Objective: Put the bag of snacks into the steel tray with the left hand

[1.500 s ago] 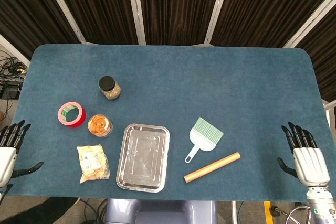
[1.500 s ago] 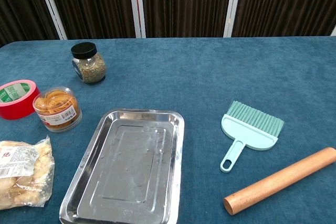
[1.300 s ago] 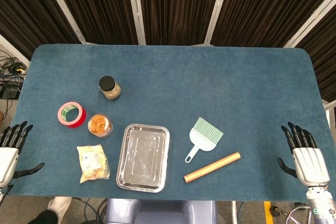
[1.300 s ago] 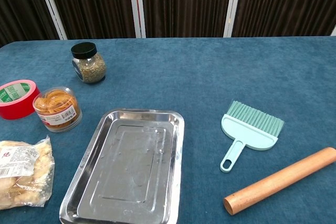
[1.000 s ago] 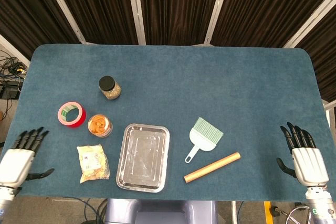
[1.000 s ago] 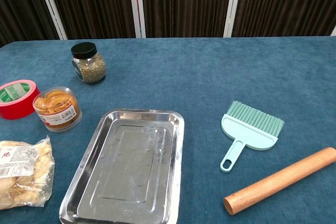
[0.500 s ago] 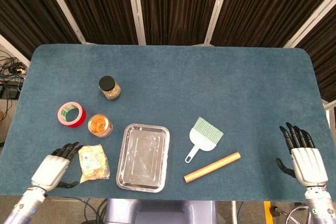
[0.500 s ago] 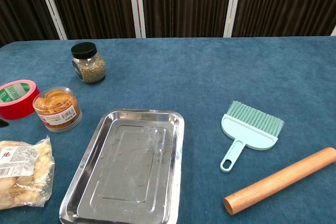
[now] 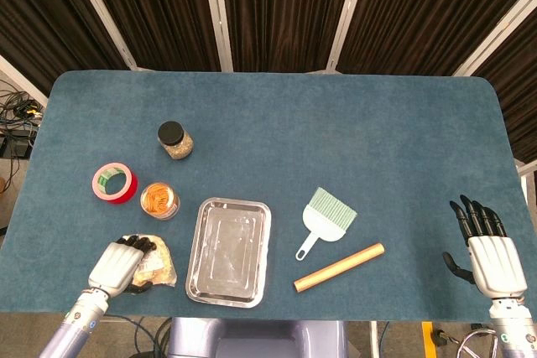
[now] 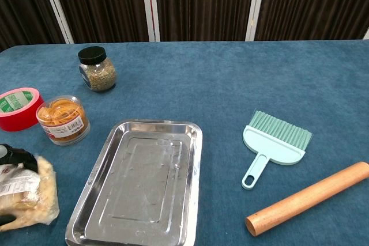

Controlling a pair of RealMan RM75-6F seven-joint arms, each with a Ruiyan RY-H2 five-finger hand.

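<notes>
spice jar (image 9: 175, 141) | red tape (image 9: 113, 183) | rubber-band tub (image 9: 159, 201) | brush (image 9: 326, 218) | rolling pin (image 9: 339, 267)

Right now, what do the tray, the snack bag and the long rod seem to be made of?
The steel tray looks like polished metal: it is silvery and reflects light. The bag of snacks, under the left hand, seems thin clear plastic film, since pale pieces show through and it crinkles. The rod looks like smooth, unpainted wood, tan and matte.

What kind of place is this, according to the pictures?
Probably a robot test or data-collection stand, not a home: a blue felt-covered table, dark curtains behind it, and unrelated props laid out, such as a roll of tape and a rolling pin.
</notes>
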